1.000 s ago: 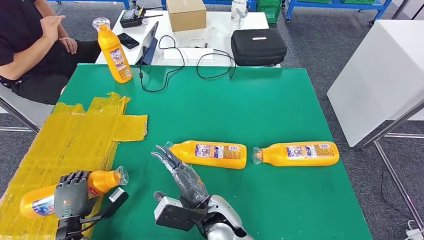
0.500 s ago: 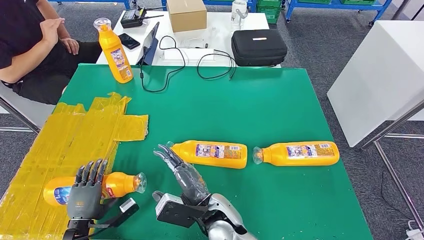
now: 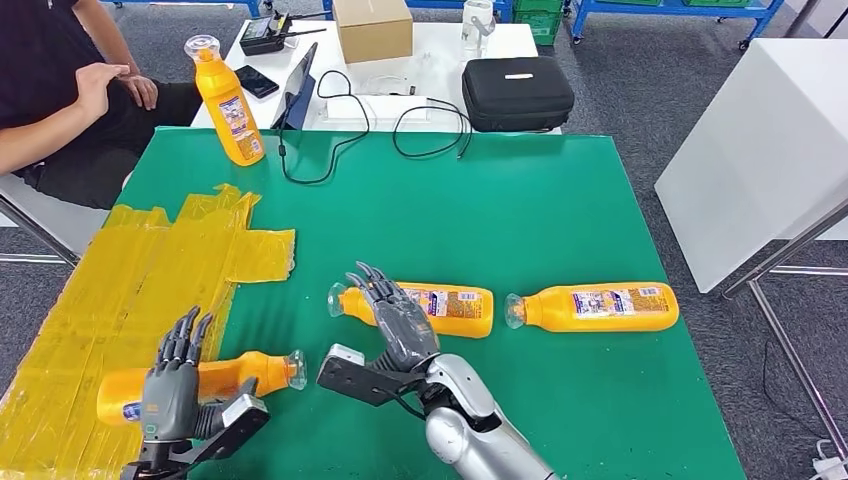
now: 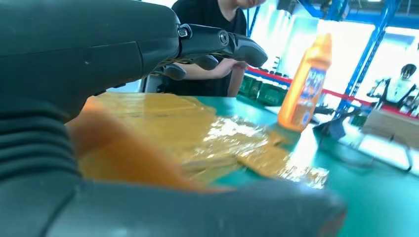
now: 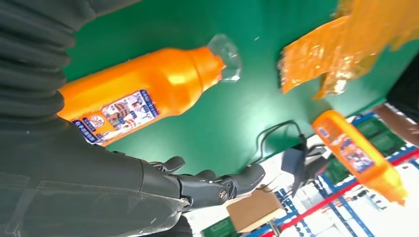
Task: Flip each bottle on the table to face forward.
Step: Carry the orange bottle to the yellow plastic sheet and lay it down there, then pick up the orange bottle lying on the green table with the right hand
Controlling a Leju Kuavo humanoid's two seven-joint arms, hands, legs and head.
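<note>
Green table (image 3: 520,200) with yellow tape patch (image 3: 140,290) bears three lying bottles; left hand (image 3: 172,385) and right hand (image 3: 395,318) spread, holding nothing; grey floor (image 3: 640,90).

Left hand (image 3: 172,385) lies low with fingers spread and extended, holding nothing, while right hand (image 3: 398,318) reaches forward from its silver arm, fingers likewise extended.

silver right arm (image 3: 470,420), dark grey ribbed-cover hands; left hand (image 3: 170,395), right hand (image 3: 400,325)
</note>
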